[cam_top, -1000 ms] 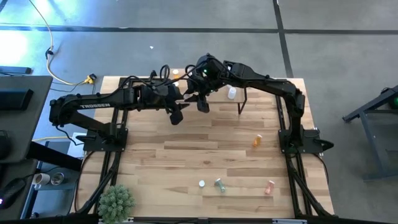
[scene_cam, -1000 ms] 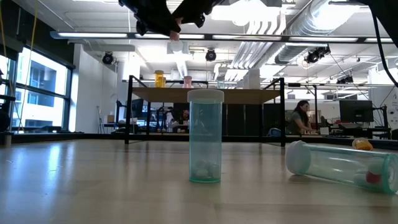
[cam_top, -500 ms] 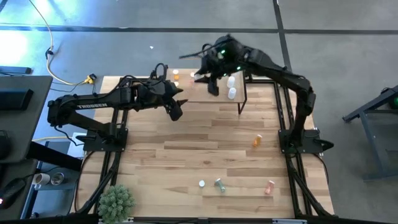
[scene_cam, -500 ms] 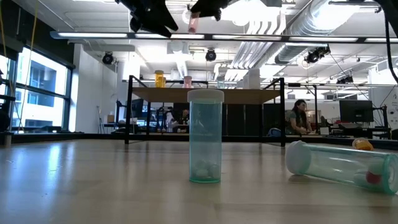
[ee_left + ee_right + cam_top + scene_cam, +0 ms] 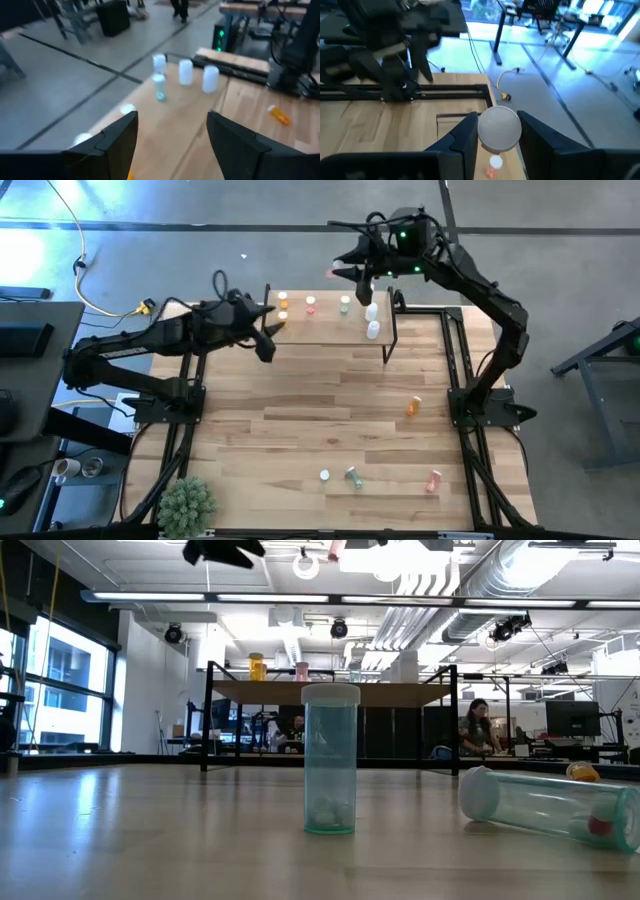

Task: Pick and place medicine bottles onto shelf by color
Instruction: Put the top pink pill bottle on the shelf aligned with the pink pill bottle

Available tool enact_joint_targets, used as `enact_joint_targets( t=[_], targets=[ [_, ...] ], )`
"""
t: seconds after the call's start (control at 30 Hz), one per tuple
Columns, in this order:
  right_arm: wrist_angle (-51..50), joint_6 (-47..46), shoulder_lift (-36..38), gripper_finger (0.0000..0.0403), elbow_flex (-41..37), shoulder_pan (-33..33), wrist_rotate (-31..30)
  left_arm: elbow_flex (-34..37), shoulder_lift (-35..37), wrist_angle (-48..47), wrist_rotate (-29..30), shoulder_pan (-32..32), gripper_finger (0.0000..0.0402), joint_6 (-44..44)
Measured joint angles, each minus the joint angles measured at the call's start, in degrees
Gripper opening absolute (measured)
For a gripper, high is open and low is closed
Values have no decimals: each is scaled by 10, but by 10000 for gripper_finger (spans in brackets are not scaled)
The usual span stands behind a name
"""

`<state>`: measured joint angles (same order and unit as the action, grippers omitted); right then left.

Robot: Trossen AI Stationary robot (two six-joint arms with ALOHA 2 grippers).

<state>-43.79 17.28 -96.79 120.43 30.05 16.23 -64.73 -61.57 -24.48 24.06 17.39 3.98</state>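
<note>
A: Nearest us, by the table's (image 5: 300, 400) front edge, we see a green bottle (image 5: 330, 758) upright beside a green one (image 5: 545, 804) on its side.

B: Farther back, we hold our left gripper (image 5: 266, 340) just off the shelf's (image 5: 330, 328) left end, fingers spread wide, holding nothing.

A: Our right gripper (image 5: 495, 142) hangs above the shelf's far edge, fingers closed on a white-capped pink bottle (image 5: 499, 128), cap toward the wrist camera. Orange, pink, green and white bottles stand on the shelf.
</note>
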Motion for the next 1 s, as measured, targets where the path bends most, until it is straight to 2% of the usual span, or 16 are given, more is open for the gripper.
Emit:
enact_joint_targets(
  t=[0.27, 0.5, 0.67, 1.0],
  targets=[
    [136, -67, -19, 108, -157, 3, 0, 0, 65, 0, 48, 7, 227, -31],
    [241, -74, -20, 108, -262, -12, 1, 0, 98, 0, 52, 36, 227, -31],
    [246, -83, -40, 108, -266, -30, -11, 0, 102, -1, 52, 49, 227, -31],
    [179, -68, -78, 108, -215, -41, -40, 0, 102, -7, 51, 52, 227, -31]
  ],
)
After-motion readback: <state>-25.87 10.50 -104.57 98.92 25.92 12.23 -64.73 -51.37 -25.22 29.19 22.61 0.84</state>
